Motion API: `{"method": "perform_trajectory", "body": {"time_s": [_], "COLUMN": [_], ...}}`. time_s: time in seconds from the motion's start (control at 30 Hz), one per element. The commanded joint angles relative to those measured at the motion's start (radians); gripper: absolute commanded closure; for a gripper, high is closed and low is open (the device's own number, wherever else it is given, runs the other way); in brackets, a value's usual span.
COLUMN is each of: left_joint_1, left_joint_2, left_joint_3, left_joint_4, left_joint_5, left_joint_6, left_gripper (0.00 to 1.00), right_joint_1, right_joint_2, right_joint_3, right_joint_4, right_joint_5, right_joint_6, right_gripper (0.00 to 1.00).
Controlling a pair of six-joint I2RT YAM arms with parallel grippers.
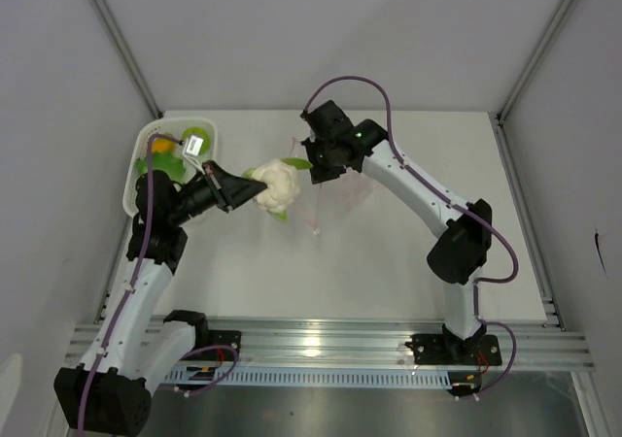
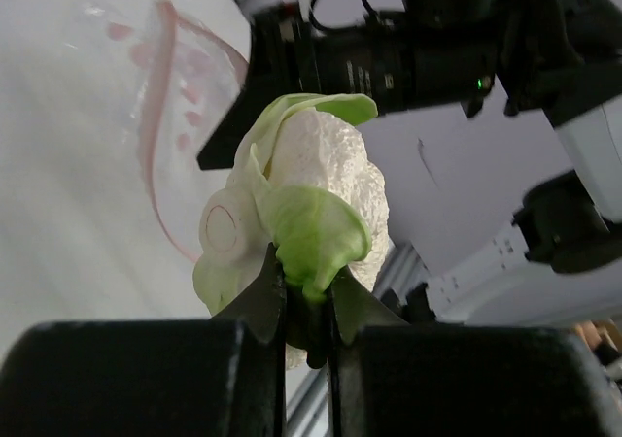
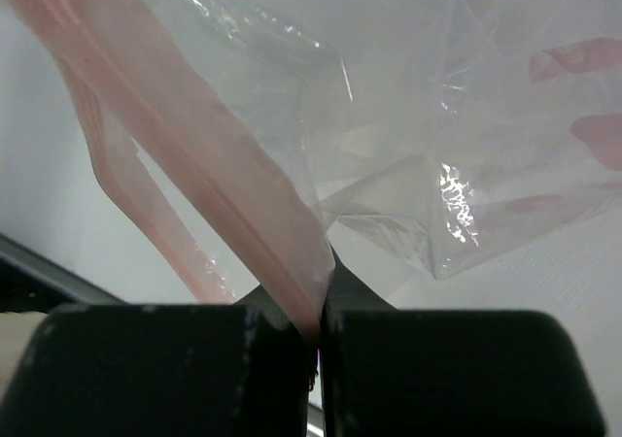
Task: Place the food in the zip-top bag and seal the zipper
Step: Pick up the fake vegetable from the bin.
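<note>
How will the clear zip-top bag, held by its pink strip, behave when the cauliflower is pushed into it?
Probably floppy: the bag looks creased and folded beyond the zipper, which the right fingers pinch. Its mouth may collapse or swing away when the cauliflower presses on it. The film looks thin and light, so it likely gives little resistance.

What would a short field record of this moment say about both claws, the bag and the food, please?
left claw: shut on the cauliflower, by a green leaf
right claw: shut on the zipper of the zip-top bag
zipper state: open
cauliflower place: in the air beside the bag mouth, not inside
basket: holds orange fruit and green food
</note>
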Motion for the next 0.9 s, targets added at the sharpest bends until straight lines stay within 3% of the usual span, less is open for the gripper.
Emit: {"method": "perform_trajectory", "body": {"time_s": [0.0,0.1,0.23,0.47,0.63,0.87], "left_joint_1": [-0.036,-0.04,-0.062,-0.123,-0.14,-0.181], "left_joint_2": [-0.066,-0.108,-0.111,-0.062,-0.097,-0.102], "left_joint_3": [-0.044,-0.164,-0.26,-0.285,-0.199,-0.199], "left_joint_4": [0.158,0.325,0.428,0.582,0.111,-0.038], "left_joint_5": [0.146,0.167,0.116,0.018,-0.152,-0.338], "left_joint_6": [-0.085,-0.215,-0.344,-0.55,-0.411,-0.36], "left_gripper": [0.99,0.99,0.99,0.99,0.99,0.99], "right_joint_1": [0.003,0.003,0.004,0.042,0.065,0.085], "right_joint_2": [-0.123,-0.17,-0.215,-0.232,-0.25,-0.25], "right_joint_3": [-0.048,-0.109,-0.186,-0.232,-0.243,-0.24], "right_joint_4": [0.015,0.046,0.093,0.132,0.164,0.201], "right_joint_5": [-0.078,-0.113,-0.175,-0.154,-0.141,-0.172], "right_joint_6": [0.037,0.054,0.082,0.105,0.128,0.169], "right_gripper": [1.0,1.0,1.0,1.0,1.0,1.0]}}
